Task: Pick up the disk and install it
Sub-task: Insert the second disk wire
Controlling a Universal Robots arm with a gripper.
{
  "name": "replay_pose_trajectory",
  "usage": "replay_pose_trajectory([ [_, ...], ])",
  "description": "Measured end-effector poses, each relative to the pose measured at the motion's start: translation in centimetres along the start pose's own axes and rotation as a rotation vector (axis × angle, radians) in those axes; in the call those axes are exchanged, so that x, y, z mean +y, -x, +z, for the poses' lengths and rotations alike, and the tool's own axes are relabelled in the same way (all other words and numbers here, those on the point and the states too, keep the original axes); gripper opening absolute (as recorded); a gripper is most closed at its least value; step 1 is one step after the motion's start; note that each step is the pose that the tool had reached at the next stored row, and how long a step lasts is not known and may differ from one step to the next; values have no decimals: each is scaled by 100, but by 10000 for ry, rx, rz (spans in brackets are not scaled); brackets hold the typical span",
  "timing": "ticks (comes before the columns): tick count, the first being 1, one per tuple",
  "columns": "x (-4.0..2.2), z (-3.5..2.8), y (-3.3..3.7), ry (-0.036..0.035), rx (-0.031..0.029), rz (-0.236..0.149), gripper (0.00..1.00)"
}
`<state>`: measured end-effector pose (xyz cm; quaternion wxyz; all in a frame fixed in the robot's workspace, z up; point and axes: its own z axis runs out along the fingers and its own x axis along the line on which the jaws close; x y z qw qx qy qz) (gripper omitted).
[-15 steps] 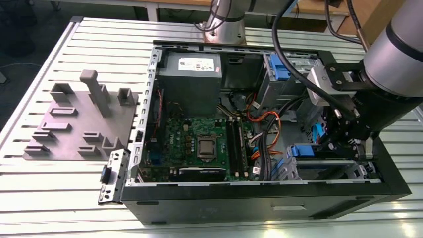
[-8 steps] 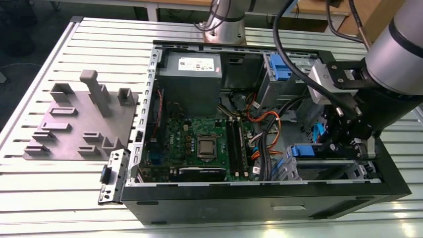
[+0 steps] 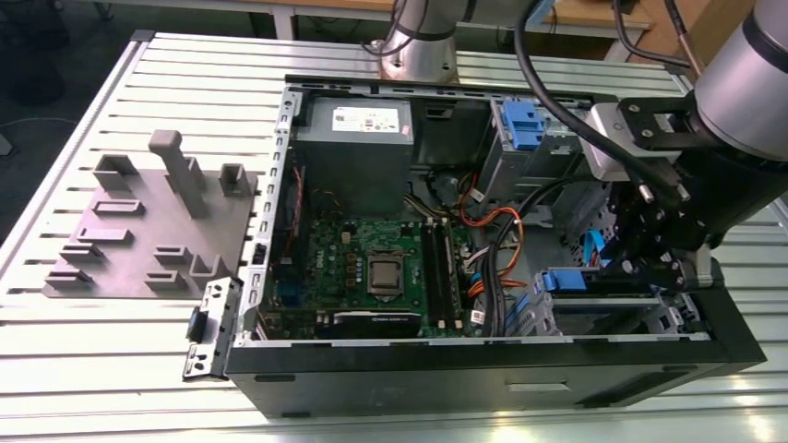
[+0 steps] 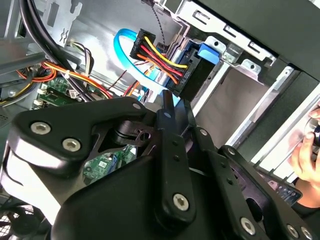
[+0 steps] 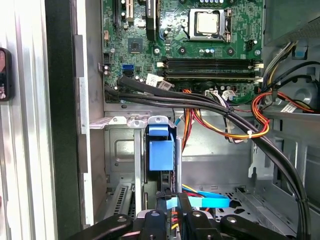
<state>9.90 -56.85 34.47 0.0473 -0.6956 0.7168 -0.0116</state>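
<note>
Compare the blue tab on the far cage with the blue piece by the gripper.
The blue latch tab sits on the far silver cage, clear of the arm; the blue piece sits in the near bay, beside the gripper. The latch tab runs away from the camera; the blue piece lies crosswise. Both are blue plastic on silver metal.

The arm (image 3: 751,83) is reached down steeply at the exterior view's right; the gripper (image 3: 652,263) is lowered; its fingers (image 5: 186,210) are seen drawn close together.
</note>
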Motion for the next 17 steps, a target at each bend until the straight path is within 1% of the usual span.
replay_pose_trajectory([
  [6,0,-3,1,0,-1,0,22],
  [8,0,-3,1,0,-1,0,11],
  [17,-1,-9,1,0,0,0,11],
])
